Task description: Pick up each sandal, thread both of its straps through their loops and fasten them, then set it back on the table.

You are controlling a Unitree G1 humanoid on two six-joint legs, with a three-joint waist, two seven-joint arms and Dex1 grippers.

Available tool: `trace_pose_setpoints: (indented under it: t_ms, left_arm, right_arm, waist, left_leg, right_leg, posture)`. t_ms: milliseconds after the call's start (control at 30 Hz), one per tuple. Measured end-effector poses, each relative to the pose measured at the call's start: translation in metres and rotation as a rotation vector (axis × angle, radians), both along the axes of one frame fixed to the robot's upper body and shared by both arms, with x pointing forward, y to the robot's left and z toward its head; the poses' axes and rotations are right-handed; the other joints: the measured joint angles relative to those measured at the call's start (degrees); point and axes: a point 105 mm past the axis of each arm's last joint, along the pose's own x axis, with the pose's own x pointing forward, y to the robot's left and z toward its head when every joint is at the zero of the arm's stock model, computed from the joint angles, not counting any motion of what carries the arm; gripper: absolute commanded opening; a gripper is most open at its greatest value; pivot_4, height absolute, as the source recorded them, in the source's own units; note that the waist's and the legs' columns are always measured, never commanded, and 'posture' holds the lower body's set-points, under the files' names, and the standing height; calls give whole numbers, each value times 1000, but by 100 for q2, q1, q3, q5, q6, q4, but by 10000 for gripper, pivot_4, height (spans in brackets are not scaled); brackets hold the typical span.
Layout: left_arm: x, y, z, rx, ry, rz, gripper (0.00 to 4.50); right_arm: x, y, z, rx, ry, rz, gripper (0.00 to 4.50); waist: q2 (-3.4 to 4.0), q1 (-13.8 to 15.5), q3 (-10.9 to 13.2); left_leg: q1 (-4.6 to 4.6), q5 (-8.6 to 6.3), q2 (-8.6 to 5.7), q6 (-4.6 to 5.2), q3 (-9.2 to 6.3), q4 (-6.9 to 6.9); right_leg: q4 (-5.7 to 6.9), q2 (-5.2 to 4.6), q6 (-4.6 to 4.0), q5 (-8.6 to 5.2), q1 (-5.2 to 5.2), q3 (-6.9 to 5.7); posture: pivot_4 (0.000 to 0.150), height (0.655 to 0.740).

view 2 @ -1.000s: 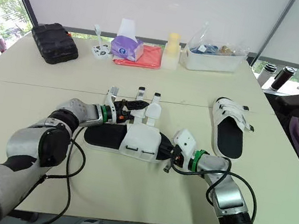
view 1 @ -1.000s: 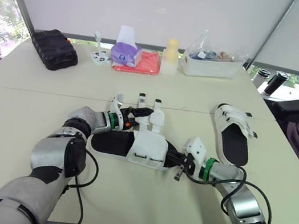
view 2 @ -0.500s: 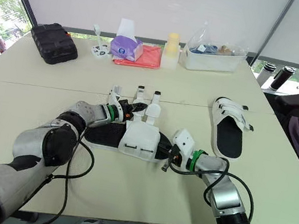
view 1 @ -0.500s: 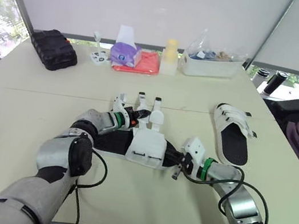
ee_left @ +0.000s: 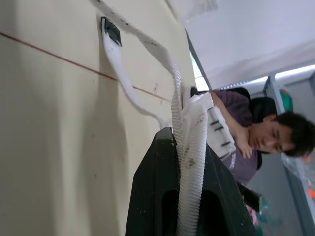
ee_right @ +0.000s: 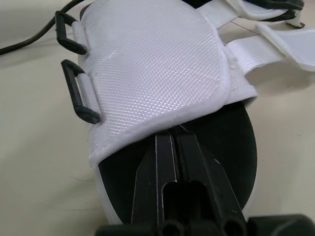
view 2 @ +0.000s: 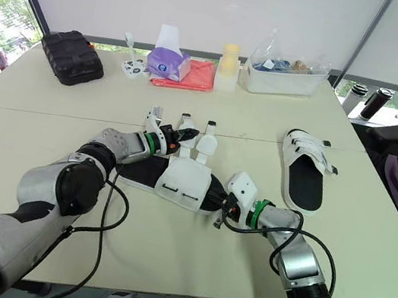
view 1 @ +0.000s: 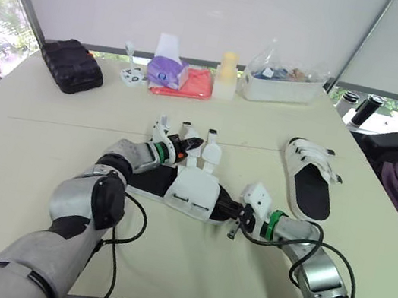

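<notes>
We find the open sandal point(view 1: 191, 192) lying flat at the centre of the surface point(view 1: 28, 157). The second sandal point(view 1: 312, 186) lies apart at its 3 o'clock, straps across its footbed.

Handling, in our judgement: the sandal is light, and its black sole is stiff enough to be pinned or gripped at the rim. The woven white upper is soft and will fold.

The straps, fanned toward 12 o'clock, are limp webbing. They are best taken near the tip, though the left pincer point(view 1: 190, 146) is clamped partway along one strap point(ee_left: 189, 162).

The black wire loops point(ee_right: 78, 93) are rigid, narrow targets.

The right pincer point(ee_right: 174, 135) has its fingers together at the sandal's 4 o'clock end, over the footbed. We cannot confirm anything between them.
</notes>
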Motion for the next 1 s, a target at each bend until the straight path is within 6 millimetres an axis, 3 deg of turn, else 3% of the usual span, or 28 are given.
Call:
trace_pose_setpoints:
  t_ms: [233, 567, 800, 1000]
  left_arm:
    - [-21, 10, -13, -60, 52, -124, 385]
    - [-41, -1, -10, -166, 116, -267, 385]
    - [-35, 7, -13, -162, 125, -191, 385]
    - [-31, 13, -13, -154, 124, -152, 385]
  right_arm:
    - [3, 3, 9, -3, -48, -5, 0]
    - [14, -17, 7, -81, -85, -22, 0]
    - [-18, -29, 5, -95, 48, -22, 0]
    - [-52, -19, 43, 61, 114, -37, 0]
  waist:
    - [0, 2, 0]
    - [0, 7, 0]
    - [0, 2, 0]
    - [0, 8, 0]
  left_leg:
    - [-6, 0, 0, 0, 0, -1]
    - [-8, 0, 1, 0, -1, -1]
    - [-5, -1, 4, 1, -13, -2]
    - [-5, -1, 5, 1, -17, -2]
  right_leg:
    - [-2, 0, 0, 0, -4, 0]
    - [-5, -3, 0, 0, -4, 0]
    - [-4, -3, 0, 0, -5, 3]
    - [-2, -2, 0, 0, -5, 3]
  posture:
    - [1500, 7400]
    - [1500, 7400]
    - [1500, 7400]
    - [1500, 7400]
